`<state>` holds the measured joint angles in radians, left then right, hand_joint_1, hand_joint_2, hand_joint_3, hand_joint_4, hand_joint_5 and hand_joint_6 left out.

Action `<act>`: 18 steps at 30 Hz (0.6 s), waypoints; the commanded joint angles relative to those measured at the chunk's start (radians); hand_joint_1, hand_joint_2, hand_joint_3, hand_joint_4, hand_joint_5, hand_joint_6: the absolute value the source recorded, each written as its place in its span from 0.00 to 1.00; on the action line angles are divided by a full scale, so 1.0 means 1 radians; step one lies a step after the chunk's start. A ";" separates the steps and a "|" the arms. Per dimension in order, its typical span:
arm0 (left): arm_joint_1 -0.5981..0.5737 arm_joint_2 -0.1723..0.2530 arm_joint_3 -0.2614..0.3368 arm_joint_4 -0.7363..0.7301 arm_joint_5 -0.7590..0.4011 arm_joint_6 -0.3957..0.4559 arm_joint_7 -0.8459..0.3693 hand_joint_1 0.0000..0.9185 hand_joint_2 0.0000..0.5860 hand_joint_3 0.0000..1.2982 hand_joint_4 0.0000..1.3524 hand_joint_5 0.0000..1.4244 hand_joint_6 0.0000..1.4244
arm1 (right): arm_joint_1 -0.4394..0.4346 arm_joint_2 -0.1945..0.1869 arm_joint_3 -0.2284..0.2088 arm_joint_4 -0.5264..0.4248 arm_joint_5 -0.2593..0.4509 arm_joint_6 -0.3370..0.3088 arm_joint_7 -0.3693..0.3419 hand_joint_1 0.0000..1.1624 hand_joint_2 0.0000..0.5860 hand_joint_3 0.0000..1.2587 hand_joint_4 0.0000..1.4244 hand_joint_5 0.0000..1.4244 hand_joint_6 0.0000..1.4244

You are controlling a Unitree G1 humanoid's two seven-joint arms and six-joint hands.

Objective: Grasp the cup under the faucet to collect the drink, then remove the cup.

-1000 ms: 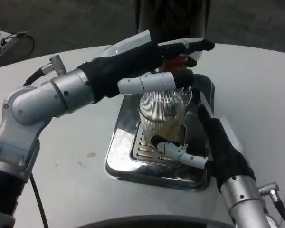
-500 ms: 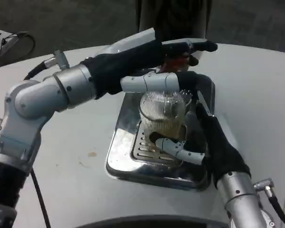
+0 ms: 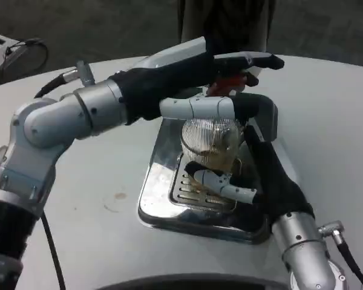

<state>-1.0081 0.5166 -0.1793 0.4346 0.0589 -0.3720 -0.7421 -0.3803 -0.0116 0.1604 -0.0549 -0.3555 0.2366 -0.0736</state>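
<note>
- Cup (image 3: 209,142), clear and ribbed, stands upright on the slotted grate (image 3: 190,190) of a shiny metal tray (image 3: 160,160), about the middle of the table (image 3: 97,199).
- Some pale yellowish drink shows in the low part of the cup.
- Just above the far side of the cup there is a red tap handle (image 3: 228,85); the spout itself I cannot make out.
- Right hand (image 3: 263,181) comes in from the near right and is around the cup: one white finger lies across the near side of its base, the black palm is against its right side. It is open and does not grip the cup yet; the far fingers are hidden.
- Left hand (image 3: 221,78) reaches from the left over the tray. Upper fingers lie stretched on the red handle and press on it; one white finger goes across just above the rim of the cup. Whether this finger touches the rim, I cannot tell.
- Left forearm (image 3: 78,115) is silver and is raised above the left of the table.
- Tray reflects the hands and the cup.
</note>
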 commanded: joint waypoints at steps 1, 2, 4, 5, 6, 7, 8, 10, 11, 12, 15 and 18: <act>-0.008 -0.008 -0.041 0.028 0.046 -0.020 -0.034 0.00 0.00 0.10 0.04 0.11 0.08 | -0.009 0.011 -0.005 0.014 0.011 -0.022 -0.020 0.69 0.34 0.00 0.00 0.00 0.02; -0.010 -0.010 -0.042 0.031 0.049 -0.024 -0.034 0.00 0.00 0.10 0.04 0.11 0.08 | -0.011 0.011 -0.005 0.018 0.013 -0.023 -0.021 0.69 0.34 0.00 0.00 0.00 0.02; -0.014 -0.013 -0.042 0.038 0.052 -0.028 -0.034 0.00 0.00 0.10 0.04 0.11 0.08 | -0.016 0.012 -0.006 0.024 0.016 -0.023 -0.024 0.69 0.35 0.00 0.00 0.00 0.02; -0.015 -0.014 -0.043 0.040 0.053 -0.029 -0.034 0.00 0.00 0.10 0.04 0.11 0.08 | -0.018 0.014 -0.009 0.028 0.020 -0.024 -0.028 0.69 0.35 0.00 0.00 0.00 0.02; -0.016 -0.015 -0.043 0.041 0.053 -0.029 -0.035 0.00 0.00 0.11 0.04 0.11 0.08 | -0.021 0.017 -0.009 0.030 0.020 -0.024 -0.033 0.68 0.35 0.00 0.00 0.00 0.02; -0.017 -0.015 -0.042 0.041 0.052 -0.029 -0.035 0.00 0.00 0.11 0.04 0.11 0.08 | -0.022 0.018 -0.010 0.032 0.021 -0.025 -0.037 0.68 0.35 0.00 0.00 0.00 0.02; -0.018 -0.015 -0.042 0.042 0.052 -0.029 -0.036 0.00 0.00 0.11 0.04 0.11 0.08 | -0.025 0.019 -0.010 0.036 0.023 -0.026 -0.038 0.68 0.35 0.00 0.00 0.00 0.02; -0.022 -0.015 -0.041 0.042 0.050 -0.028 -0.039 0.00 0.00 0.11 0.04 0.11 0.08 | -0.033 0.025 -0.012 0.052 0.033 -0.032 -0.040 0.68 0.35 0.00 0.00 0.00 0.02; -0.025 -0.014 -0.041 0.042 0.050 -0.029 -0.040 0.00 0.00 0.11 0.04 0.11 0.08 | -0.036 0.027 -0.012 0.058 0.037 -0.035 -0.041 0.68 0.35 0.00 0.00 0.00 0.02; -0.027 -0.013 -0.040 0.041 0.049 -0.028 -0.042 0.00 0.00 0.11 0.04 0.11 0.08 | -0.039 0.028 -0.011 0.066 0.041 -0.041 -0.040 0.68 0.35 0.00 0.00 0.00 0.02; -0.032 -0.012 -0.037 0.041 0.047 -0.026 -0.047 0.00 0.00 0.11 0.04 0.11 0.08 | -0.044 0.030 -0.007 0.079 0.038 -0.052 -0.045 0.68 0.35 0.00 0.00 0.00 0.02; -0.035 -0.011 -0.035 0.041 0.045 -0.025 -0.052 0.00 0.00 0.11 0.04 0.11 0.08 | -0.050 0.035 -0.012 0.095 0.044 -0.063 -0.052 0.67 0.35 0.00 0.00 0.00 0.02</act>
<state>-1.0370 0.5143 -0.1869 0.4624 0.0844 -0.3982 -0.7596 -0.4214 0.0110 0.1494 0.0297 -0.3217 0.1955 -0.1116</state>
